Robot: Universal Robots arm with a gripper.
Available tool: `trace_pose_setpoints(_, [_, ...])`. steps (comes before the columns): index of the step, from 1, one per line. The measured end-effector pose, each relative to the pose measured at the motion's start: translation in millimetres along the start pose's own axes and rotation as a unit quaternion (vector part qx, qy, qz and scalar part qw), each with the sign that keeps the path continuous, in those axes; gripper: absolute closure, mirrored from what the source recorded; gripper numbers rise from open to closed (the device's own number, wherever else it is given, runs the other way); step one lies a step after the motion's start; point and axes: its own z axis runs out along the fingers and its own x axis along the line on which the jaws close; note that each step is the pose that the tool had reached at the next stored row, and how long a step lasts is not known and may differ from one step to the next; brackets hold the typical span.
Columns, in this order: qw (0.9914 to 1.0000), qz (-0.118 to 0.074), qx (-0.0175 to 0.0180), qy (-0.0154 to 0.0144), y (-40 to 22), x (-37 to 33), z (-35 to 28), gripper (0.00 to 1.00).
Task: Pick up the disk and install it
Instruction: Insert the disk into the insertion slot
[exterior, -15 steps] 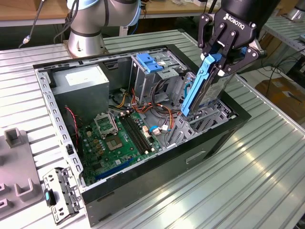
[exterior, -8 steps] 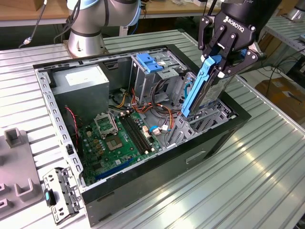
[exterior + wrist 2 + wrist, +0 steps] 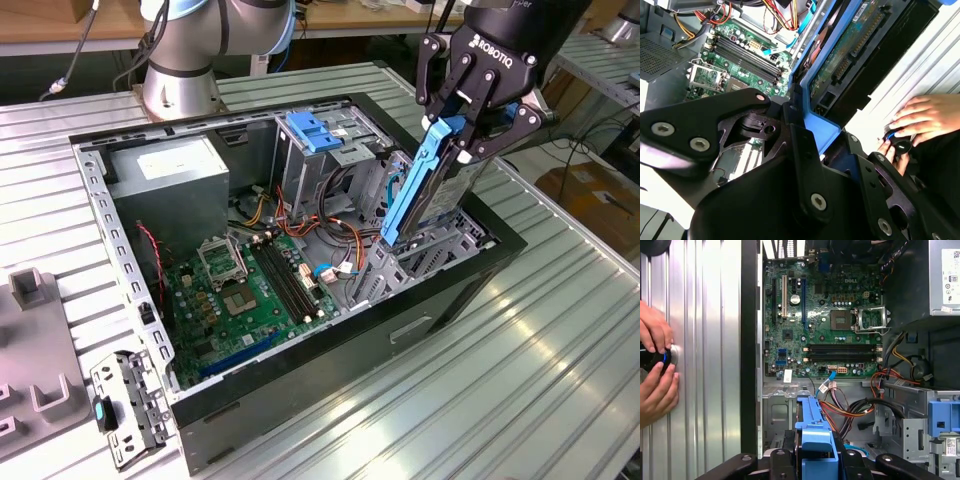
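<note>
My black end effector [image 3: 468,120] is clamped on the flat metal disk [image 3: 412,195] in its blue plastic carrier. I hold it tilted on edge, lower end at the drive bay of the open black computer case [image 3: 300,410]. Inside lies the green motherboard [image 3: 245,290], all on the ribbed metal table [image 3: 540,380].

I see the open computer case [image 3: 300,400] mid-bench, with the motherboard [image 3: 240,290] and power supply [image 3: 170,175] inside. A metal plate [image 3: 130,405] lies toward the bench's near corner.
</note>
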Motion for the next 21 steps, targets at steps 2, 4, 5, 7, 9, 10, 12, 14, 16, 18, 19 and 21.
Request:
trace_pose_setpoints(2, [1.0,0.0,0.0,0.0,-0.1,0.0,0.0,0.63])
trace_pose_setpoints(4, [1.0,0.0,0.0,0.0,-0.1,0.0,0.0,0.63])
trace_pose_setpoints(5, [1.0,0.0,0.0,0.0,-0.4,0.0,0.1,0.63])
trace_pose_setpoints(7, [1.0,0.0,0.0,-0.0001,-2.7,-0.1,1.1,0.63])
trace_pose_setpoints(9, [1.0,0.001,0.0,0.0,-5.7,-0.2,2.4,0.63])
trace_pose_setpoints(10, [1.0,0.001,0.0,0.0,-5.8,-0.2,2.8,0.63])
trace_pose_setpoints(12, [1.0,0.002,0.0,-0.0001,-5.8,-0.2,4.4,0.63])
trace_pose_setpoints(14, [1.0,0.002,0.0,0.0,-5.9,-0.2,5.4,0.63])
trace_pose_setpoints(16, [0.99999,0.004,0.0,-0.0001,-5.9,-0.3,6.1,0.63])
trace_pose_setpoints(18, [0.99999,0.005,-0.0001,-0.0001,-5.9,-0.3,6.8,0.63])
trace_pose_setpoints(19, [0.99999,0.005,-0.0001,-0.0001,-5.4,-0.3,7.4,0.63])
trace_pose_setpoints(21, [0.99999,0.005,-0.0001,-0.0002,-4.5,-0.2,8.9,0.63])
